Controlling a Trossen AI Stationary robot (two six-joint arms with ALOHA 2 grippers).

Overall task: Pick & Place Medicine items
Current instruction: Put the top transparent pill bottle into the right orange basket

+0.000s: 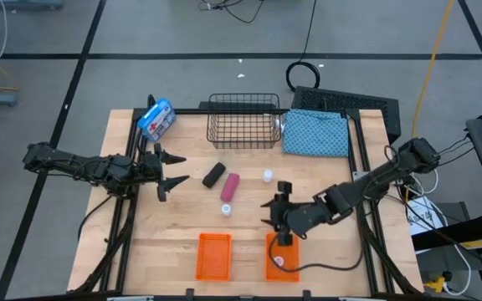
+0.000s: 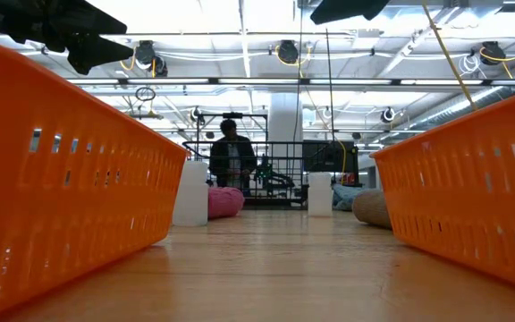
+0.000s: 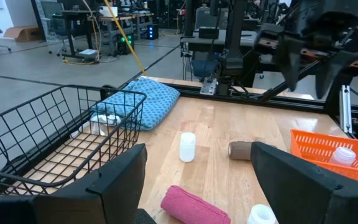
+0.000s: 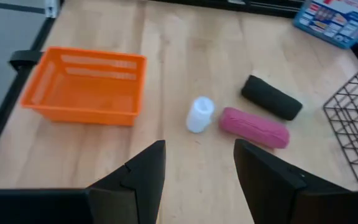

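My right pincer (image 1: 279,219) hangs above the table, just behind the right orange bin (image 1: 271,264), its fingers apart with nothing between them. One white bottle (image 1: 280,260) lies in that bin. My left pincer (image 1: 172,170) waits at the left side, wide open and empty. In the middle lie the black piece (image 1: 213,175) and the pink piece (image 1: 230,186) side by side, a second bottle (image 1: 226,209) just below the pink one, and a third (image 1: 268,176) to the right. The left orange bin (image 1: 213,255) stands near the front edge.

Pink piece (image 1: 230,186) beside black piece (image 1: 213,175)
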